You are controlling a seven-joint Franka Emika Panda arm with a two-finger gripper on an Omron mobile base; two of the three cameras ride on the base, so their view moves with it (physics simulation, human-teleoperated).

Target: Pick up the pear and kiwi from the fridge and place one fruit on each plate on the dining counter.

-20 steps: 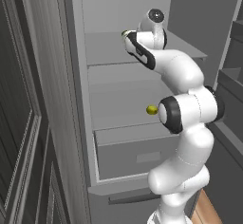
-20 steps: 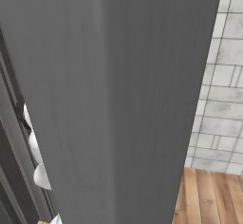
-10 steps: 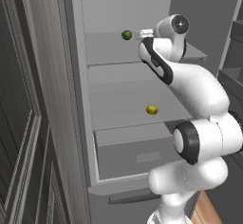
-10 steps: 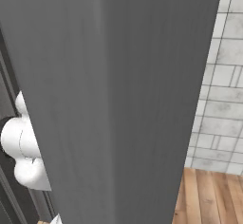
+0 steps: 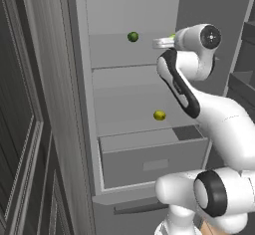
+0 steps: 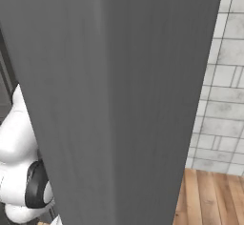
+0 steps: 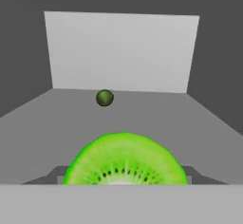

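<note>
Fridge (image 5: 74, 129) stands open w/ grey shelves and drawer. Arm reaches to upper shelf; pincer (image 5: 167, 42) pinches the kiwi (image 7: 124, 160), lime face close up in hand view. Pear (image 5: 159, 115) sits on lower shelf above drawer. Dark green ball (image 5: 132, 37) at upper shelf rear.

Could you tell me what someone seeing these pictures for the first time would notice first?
Most striking is the kiwi, its bright lime-green cut face close up at the bottom of the hand view, apparently held in the gripper at the fridge's upper shelf. Behind it a dark green ball rests on that same shelf, and the pear lies on the shelf below. In the right base view, a broad grey panel blocks almost everything.
</note>
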